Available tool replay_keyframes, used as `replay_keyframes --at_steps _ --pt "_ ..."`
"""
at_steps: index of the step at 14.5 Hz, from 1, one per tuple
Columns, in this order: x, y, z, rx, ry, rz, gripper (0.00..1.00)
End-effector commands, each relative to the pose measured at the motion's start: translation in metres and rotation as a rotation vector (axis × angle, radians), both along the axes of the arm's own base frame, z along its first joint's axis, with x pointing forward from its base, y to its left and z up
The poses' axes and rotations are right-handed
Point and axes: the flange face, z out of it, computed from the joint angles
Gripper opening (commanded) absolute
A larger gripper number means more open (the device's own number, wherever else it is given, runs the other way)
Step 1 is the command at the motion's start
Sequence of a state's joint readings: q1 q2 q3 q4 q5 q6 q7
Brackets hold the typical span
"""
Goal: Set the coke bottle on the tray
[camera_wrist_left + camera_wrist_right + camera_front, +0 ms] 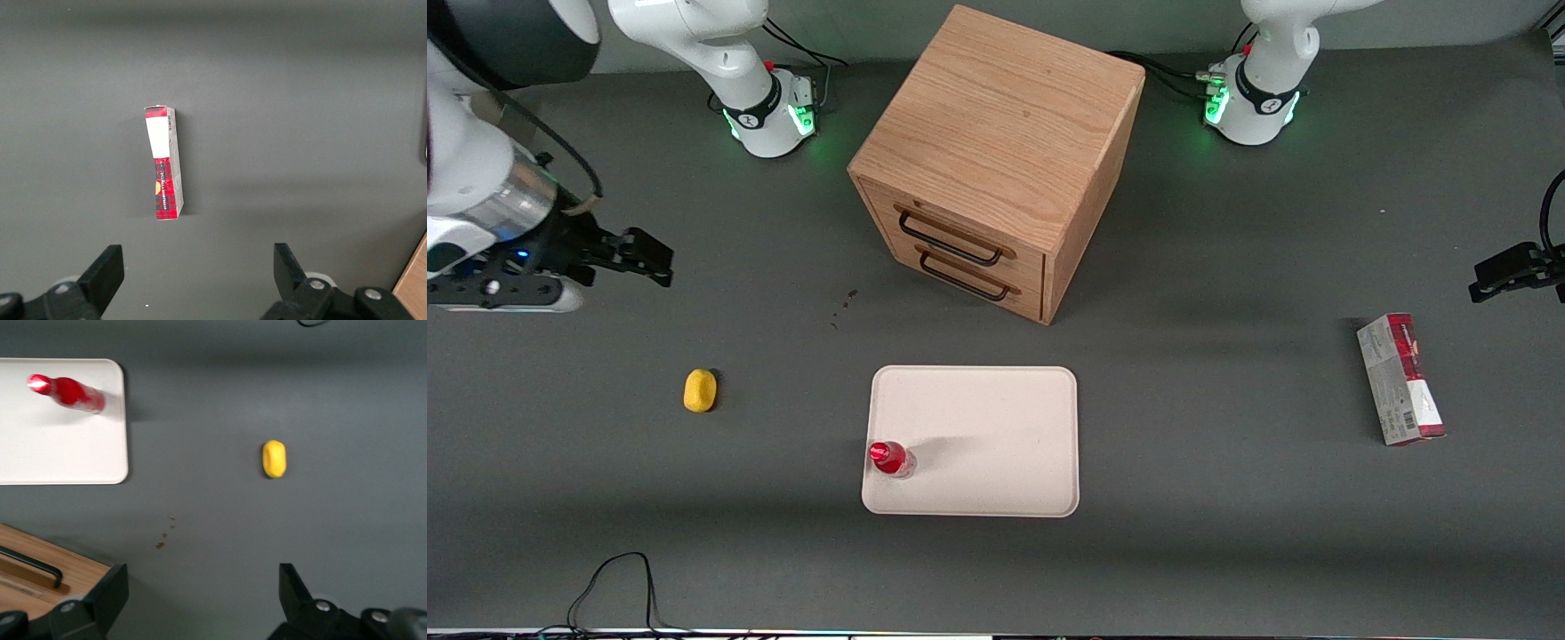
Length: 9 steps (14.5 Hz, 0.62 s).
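Note:
The coke bottle, small with a red cap and red label, stands upright on the cream-white tray, in the tray corner nearest the front camera toward the working arm's end. It also shows in the right wrist view on the tray. My right gripper hangs high above the bare table, well away from the tray toward the working arm's end. Its fingers stand wide apart with nothing between them.
A yellow lump lies on the table between my gripper and the tray, also in the right wrist view. A wooden two-drawer cabinet stands farther from the front camera than the tray. A red-and-grey carton lies toward the parked arm's end.

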<state>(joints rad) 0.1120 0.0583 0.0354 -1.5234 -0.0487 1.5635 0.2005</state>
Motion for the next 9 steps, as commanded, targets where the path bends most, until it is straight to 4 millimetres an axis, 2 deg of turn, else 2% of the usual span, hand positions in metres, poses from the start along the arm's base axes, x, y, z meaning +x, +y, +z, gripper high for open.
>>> replay_keyframes --at_steps 1,4,6,9 --pt "-0.014 -0.028 0.007 0.034 -0.017 -0.011 1.0" --pt "-0.019 -0.056 0.011 0.032 0.004 -0.013 1.0" --pt "-0.019 -0.06 0.011 0.029 0.006 -0.016 1.0" --pt "-0.02 -0.08 0.012 0.026 0.011 -0.012 1.0"
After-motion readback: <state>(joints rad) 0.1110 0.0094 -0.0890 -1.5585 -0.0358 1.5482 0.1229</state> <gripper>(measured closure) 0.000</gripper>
